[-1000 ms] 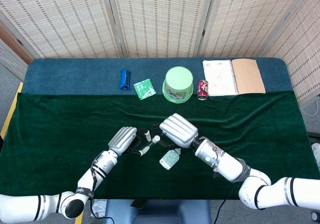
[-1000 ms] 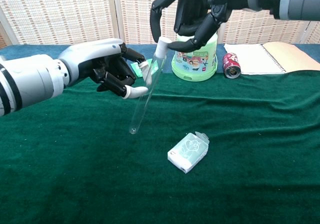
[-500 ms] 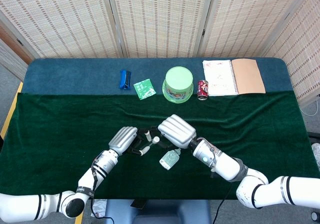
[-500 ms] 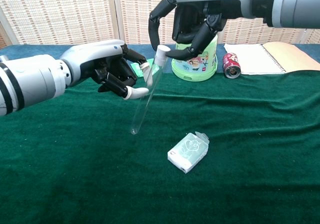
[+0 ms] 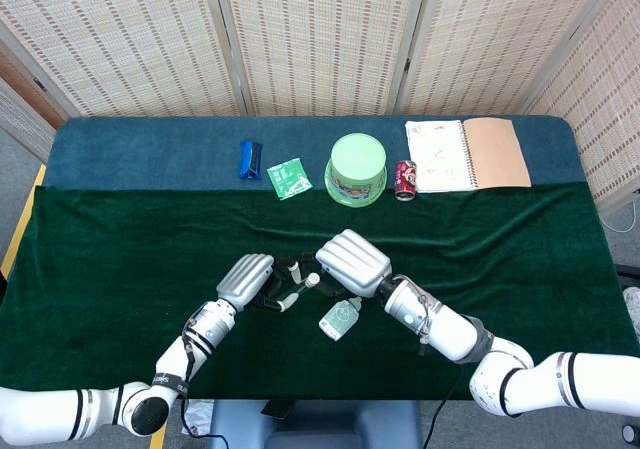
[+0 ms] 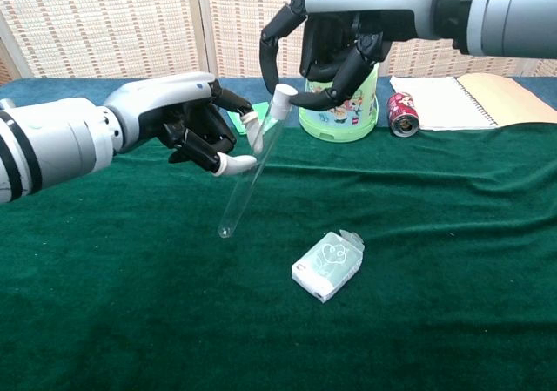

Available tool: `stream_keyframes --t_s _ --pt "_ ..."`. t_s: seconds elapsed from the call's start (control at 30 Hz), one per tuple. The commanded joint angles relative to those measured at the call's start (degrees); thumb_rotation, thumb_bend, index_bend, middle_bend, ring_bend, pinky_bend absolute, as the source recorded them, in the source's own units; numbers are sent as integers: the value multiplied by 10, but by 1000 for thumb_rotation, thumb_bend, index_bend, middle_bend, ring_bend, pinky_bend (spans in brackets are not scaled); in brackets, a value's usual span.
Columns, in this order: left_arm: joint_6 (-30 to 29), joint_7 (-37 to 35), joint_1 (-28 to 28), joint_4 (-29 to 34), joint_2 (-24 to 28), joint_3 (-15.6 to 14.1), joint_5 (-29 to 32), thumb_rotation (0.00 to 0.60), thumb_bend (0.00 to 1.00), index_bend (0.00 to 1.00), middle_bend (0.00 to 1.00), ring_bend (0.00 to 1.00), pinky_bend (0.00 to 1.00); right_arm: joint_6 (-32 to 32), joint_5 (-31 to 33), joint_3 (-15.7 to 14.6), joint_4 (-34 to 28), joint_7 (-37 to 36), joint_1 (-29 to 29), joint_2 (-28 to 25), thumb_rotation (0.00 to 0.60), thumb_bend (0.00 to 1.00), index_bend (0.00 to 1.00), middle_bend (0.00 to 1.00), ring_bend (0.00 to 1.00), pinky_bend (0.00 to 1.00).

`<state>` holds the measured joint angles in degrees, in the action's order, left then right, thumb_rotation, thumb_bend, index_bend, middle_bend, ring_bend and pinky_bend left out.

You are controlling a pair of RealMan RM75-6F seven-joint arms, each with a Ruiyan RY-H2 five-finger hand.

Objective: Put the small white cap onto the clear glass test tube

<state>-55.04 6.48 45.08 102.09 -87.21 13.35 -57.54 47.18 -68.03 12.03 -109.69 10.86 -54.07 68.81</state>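
Woven screens back a table draped in green cloth (image 5: 120,259). From the head view, the left hand (image 5: 247,281) and right hand (image 5: 353,262) meet near the table's middle, the right a little further toward 9 o'clock than a second ago. A tub (image 5: 357,169), can (image 5: 405,180), notebook (image 5: 466,154), sachet (image 5: 289,178) and blue bar (image 5: 250,159) line the 12 o'clock side; the tub's lid is on.

From the chest view, the left hand (image 6: 187,121) pinches the tube (image 6: 248,178), tilted, with the cap (image 6: 283,92) seated on its top. The right hand (image 6: 335,38), which gripped the cap earlier, now hovers just above, fingers (image 6: 271,38) nearly closed, holding nothing. The tube's foot has swung slightly toward 9 o'clock. A small box (image 6: 328,266) lies below, at 5 o'clock of the tube.
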Motion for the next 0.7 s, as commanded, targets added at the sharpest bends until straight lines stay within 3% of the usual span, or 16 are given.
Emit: stream_keyframes --t_s 0.03,0.13,0.43,0.7 --pt "0 2 1 0 0 -1 1 600 499 702 910 865 878 1 -2 0 2 -3 1 1 600 659 536 963 1000 1000" --pt "-1 4 1 -2 -2 -2 2 600 498 702 910 865 878 2 -3 -1 3 -5 2 2 600 653 399 963 1000 1000" --pt "-4 8 1 -5 -4 -5 2 600 499 702 910 864 878 5 -3 -1 4 -10 3 4 600 390 115 963 1000 1000" --pt "-15 17 -7 -14 14 -9 -4 600 498 702 910 864 878 29 -10 6 -11 -28 22 -24 600 384 88 963 1000 1000"
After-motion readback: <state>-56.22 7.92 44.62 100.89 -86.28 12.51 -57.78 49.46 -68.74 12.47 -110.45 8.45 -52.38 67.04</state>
